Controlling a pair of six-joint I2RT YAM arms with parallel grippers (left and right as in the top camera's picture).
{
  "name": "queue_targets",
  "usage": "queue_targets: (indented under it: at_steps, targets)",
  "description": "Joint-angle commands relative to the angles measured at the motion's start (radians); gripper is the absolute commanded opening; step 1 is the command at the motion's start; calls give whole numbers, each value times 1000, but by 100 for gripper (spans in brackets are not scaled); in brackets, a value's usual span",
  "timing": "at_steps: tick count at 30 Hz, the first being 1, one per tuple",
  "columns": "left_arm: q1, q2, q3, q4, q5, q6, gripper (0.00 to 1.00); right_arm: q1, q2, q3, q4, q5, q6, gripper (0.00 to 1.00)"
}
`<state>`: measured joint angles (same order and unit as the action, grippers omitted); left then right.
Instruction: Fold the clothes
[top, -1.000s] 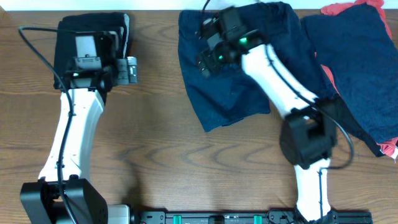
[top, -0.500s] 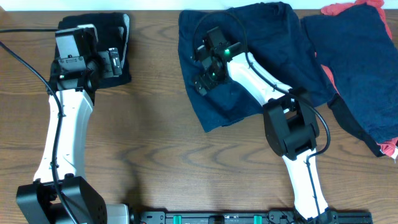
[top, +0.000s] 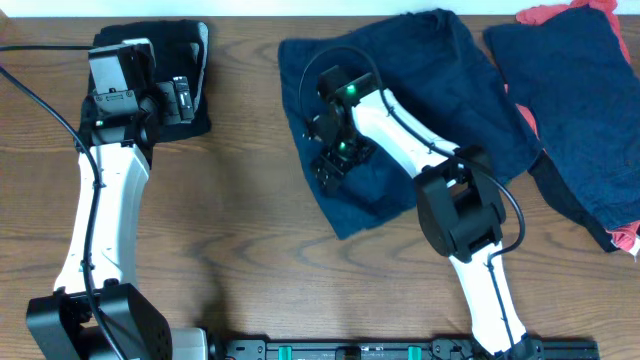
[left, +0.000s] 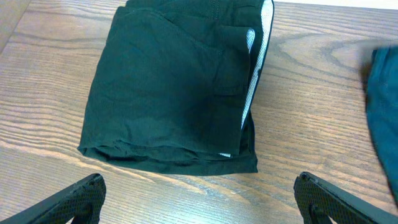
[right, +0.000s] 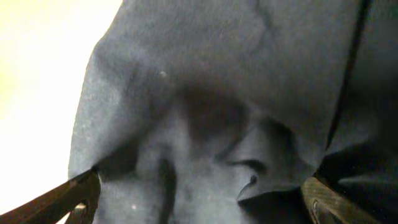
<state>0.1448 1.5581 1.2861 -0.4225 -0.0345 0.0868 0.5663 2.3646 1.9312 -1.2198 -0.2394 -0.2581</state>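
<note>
A black garment (top: 195, 118) with a pale grey stripe lies folded at the back left; in the left wrist view this folded garment (left: 174, 93) sits just ahead of my fingers. My left gripper (top: 165, 100) hovers over it, open and empty, as the left wrist view (left: 199, 205) confirms. Navy shorts (top: 420, 90) lie spread and rumpled at the back centre. My right gripper (top: 338, 165) is low over their near left part, jaws wide open. In the right wrist view, wrinkled navy cloth (right: 205, 112) fills the frame, and the right gripper (right: 205, 199) has the cloth directly beneath it.
A pile of more clothes sits at the back right: a navy piece (top: 570, 90) over coral-red fabric (top: 560, 14), reaching the table's right edge. The wooden table (top: 250, 250) shows between and in front of the arms. A black rail (top: 380, 350) runs along the front edge.
My right gripper has come from the shorts' back edge toward the front, and the cloth's left side has shifted. The left arm drew back to the left, then stayed still.
</note>
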Motion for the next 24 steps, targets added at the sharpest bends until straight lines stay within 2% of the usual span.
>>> queue_targets:
  at_steps: [1,5,10,12,16,19,24]
  targets:
    - [3,10,2,-10,-19,14,98,47,14,-12,-79,-55,-13,99]
    - [3,10,2,-50,-19,13,98,82,9,-12,-171,-108,-12,99]
    - [3,10,2,-116,3,10,98,66,-77,-10,-150,-184,55,99]
    - [3,10,2,-134,33,10,98,31,-139,-6,-130,-184,93,99]
    - [0,12,-3,-126,212,12,98,-74,-280,-5,-79,-182,151,99]
    - [-26,40,-6,-87,361,128,98,-163,-374,-5,-31,-176,160,99]
    - [-111,159,14,-20,364,129,98,-273,-457,-5,-4,-167,159,99]
